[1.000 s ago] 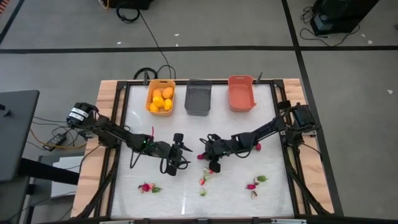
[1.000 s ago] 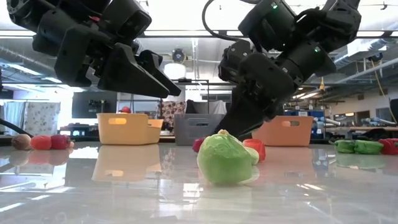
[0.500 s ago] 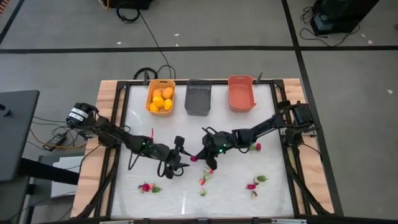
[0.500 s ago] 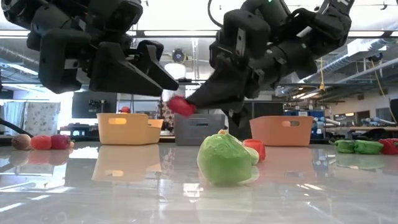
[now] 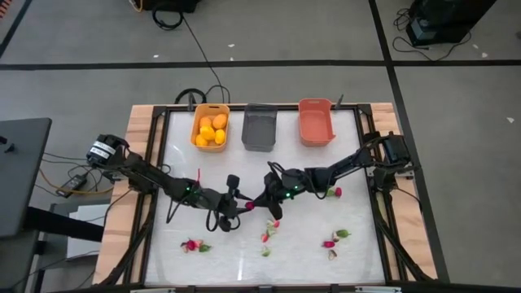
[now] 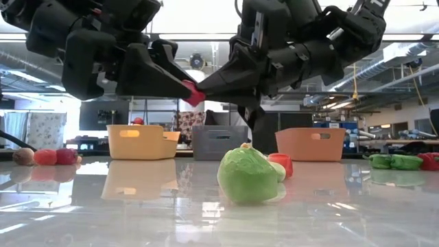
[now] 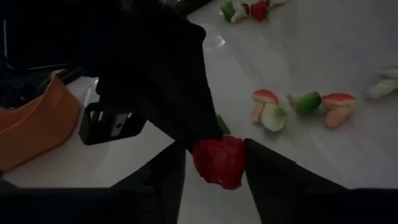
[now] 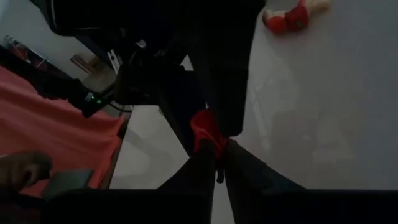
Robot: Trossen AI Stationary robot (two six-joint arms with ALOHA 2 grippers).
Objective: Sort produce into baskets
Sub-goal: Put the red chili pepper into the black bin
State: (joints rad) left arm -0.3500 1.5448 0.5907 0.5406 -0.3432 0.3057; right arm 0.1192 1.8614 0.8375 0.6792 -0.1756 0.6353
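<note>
Two claws on one red piece: a handover that could slip

Two claws meet above the middle of the pale, glossy worktop (image 5: pixel 244 260), both at the same small red, rounded plastic produce piece (image 6: pixel 194 93). The right claw (image 8: pixel 214 155) is clenched on it, its dark tapered fingers pinching one end. The left claw (image 7: pixel 214 163) brackets it from the other side, jaws part-closed with the piece between them; I cannot tell whether both its fingers press on it.

The risk lies in the exchange. The piece is small, smooth and rounded, so it probably offers little flat face to grip; if the right claw lets go before the left has a firm pinch, it would likely drop, bounce on the hard shiny surface and roll away. The two sets of fingertips are also very close and could knock together.

At the far edge stand three small rectangular plastic bins: a yellow-orange one (image 5: pixel 209 128) on the left holding rounded orange-yellow fruits (image 5: pixel 213 130), a dark grey one (image 5: pixel 260 128) in the middle, a salmon-coral one (image 5: pixel 316 122) on the right. Loose red, green and pale bits (image 5: pixel 267 236) lie scattered on the near half, some below the claws. A bulbous, matt green toy vegetable (image 6: pixel 245 176) sits close to the low camera.
</note>
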